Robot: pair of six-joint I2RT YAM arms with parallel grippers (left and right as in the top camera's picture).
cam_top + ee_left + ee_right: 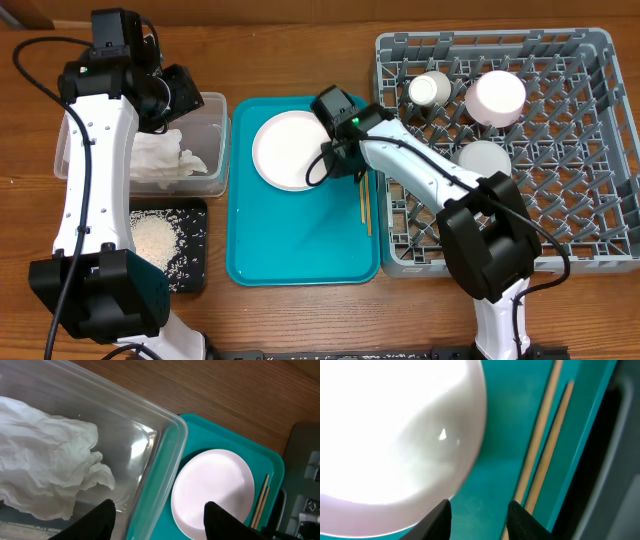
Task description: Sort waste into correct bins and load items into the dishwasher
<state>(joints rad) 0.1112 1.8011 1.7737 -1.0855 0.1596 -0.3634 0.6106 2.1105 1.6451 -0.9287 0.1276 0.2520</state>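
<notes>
Right end effector [479, 521] hovers at the plate [395, 425] rim.
Its fingers are spread, chopsticks [537, 430] beside it; left end effector [159, 522], also spread, hangs over the clear tub [218, 150] holding a napkin [50, 460].

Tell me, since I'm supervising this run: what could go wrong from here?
The right gripper hangs open over the teal tray, between the plate and the chopsticks; closing there could catch only one stick or nudge the plate.
The chopsticks lie close to the tray's wall, so a finger may strike it.
The left gripper hangs open over the rim of the clear tub and could hit it if lowered.
</notes>
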